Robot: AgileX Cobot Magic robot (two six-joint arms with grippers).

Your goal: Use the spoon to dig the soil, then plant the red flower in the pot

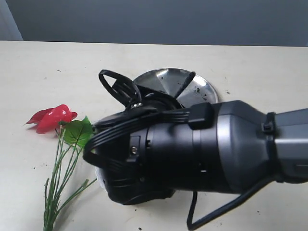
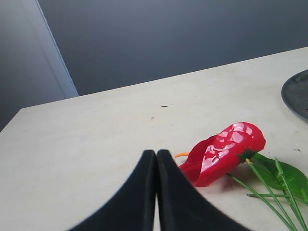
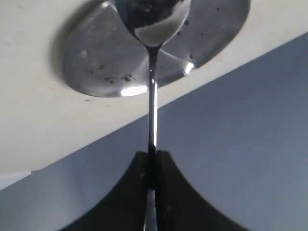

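The red flower (image 1: 52,118) lies flat on the table at the left, its green stems (image 1: 58,185) trailing toward the near edge. In the left wrist view its bloom (image 2: 224,151) lies just beside my left gripper (image 2: 156,153), which is shut with nothing in it. My right gripper (image 3: 152,155) is shut on the thin handle of the silver spoon (image 3: 152,96). The spoon's bowl (image 3: 151,17) hangs in front of the steel plate (image 3: 101,57), and I see no earth in it. Only dark specks of soil (image 1: 196,90) show on the plate. The soil mound and the pot are hidden.
My right arm's bulky black body (image 1: 192,154) fills the middle of the exterior view and covers what lies behind it. The round steel plate (image 1: 163,79) sits behind it. A white sliver (image 1: 99,177) shows at the arm's left edge. A grey wall runs behind the table.
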